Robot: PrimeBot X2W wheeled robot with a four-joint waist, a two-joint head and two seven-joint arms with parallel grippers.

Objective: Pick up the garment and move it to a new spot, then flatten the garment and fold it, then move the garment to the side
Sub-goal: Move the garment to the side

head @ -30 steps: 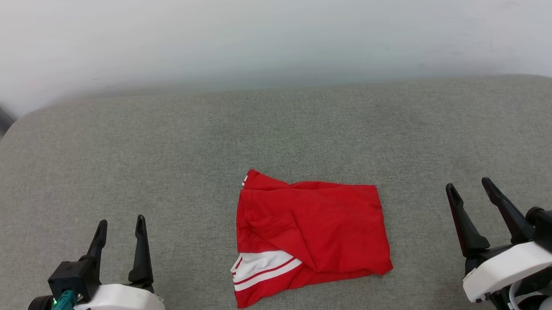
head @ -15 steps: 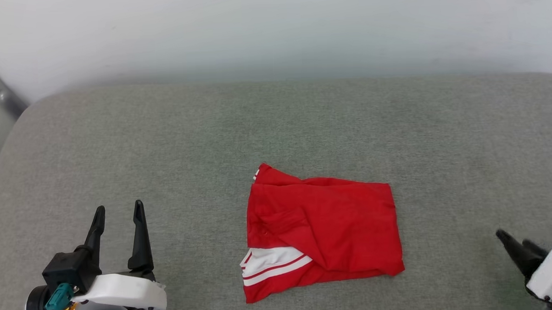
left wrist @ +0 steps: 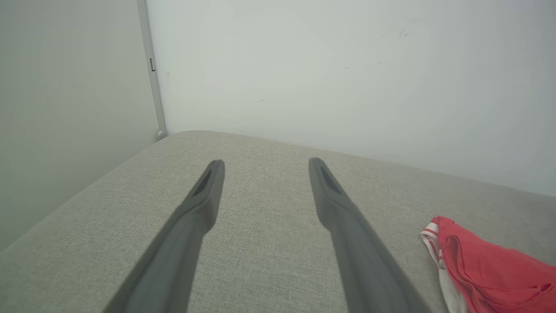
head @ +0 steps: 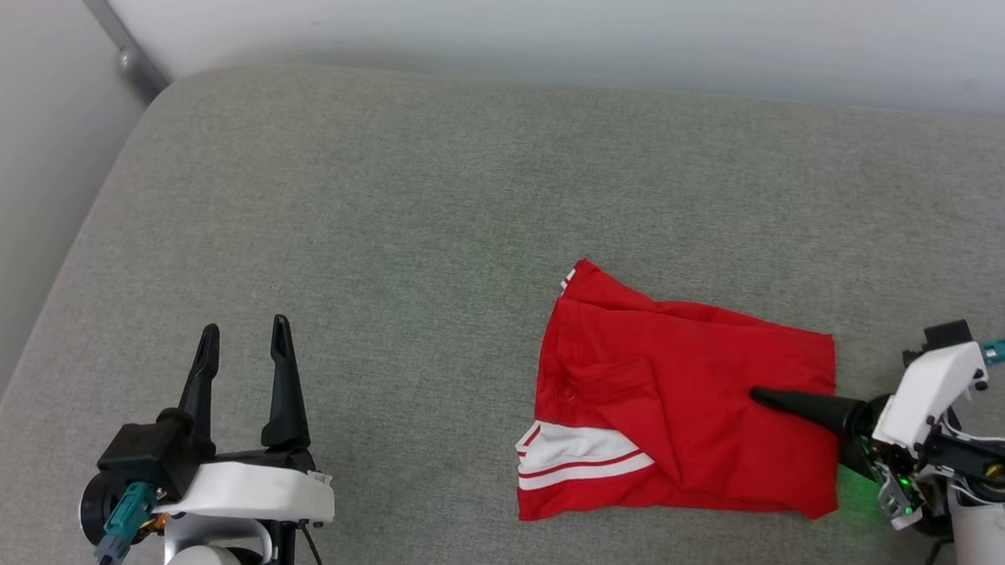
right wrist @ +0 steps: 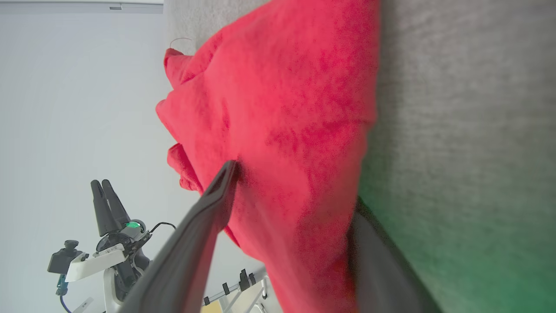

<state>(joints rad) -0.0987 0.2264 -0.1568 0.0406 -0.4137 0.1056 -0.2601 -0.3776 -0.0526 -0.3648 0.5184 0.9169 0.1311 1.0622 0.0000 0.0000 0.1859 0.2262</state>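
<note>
The garment (head: 690, 393), a folded red T-shirt with a white striped sleeve at its near left, lies on the grey cushion (head: 382, 195). My right gripper (head: 774, 403) reaches in sideways from the right, open. One finger (head: 799, 404) lies over the garment's right part. In the right wrist view the garment (right wrist: 282, 87) hangs between the spread fingers of my right gripper (right wrist: 295, 187), and the fabric covers the other finger's tip. My left gripper (head: 245, 327) stands open over bare cushion at the lower left, well left of the garment. The left wrist view shows my left gripper (left wrist: 266, 163) with the garment (left wrist: 491, 269) to its right.
The cushion's rounded left edge (head: 67, 273) drops off beside a pale wall. A metal pole (head: 126, 45) stands at the far left corner. A white wall runs behind the cushion. The left gripper (right wrist: 104, 195) stands in the right wrist view's background.
The head camera has swung, shifting the scene right. My right gripper dropped low, then came in sideways onto the garment's right edge. The left gripper stayed open and in place.
</note>
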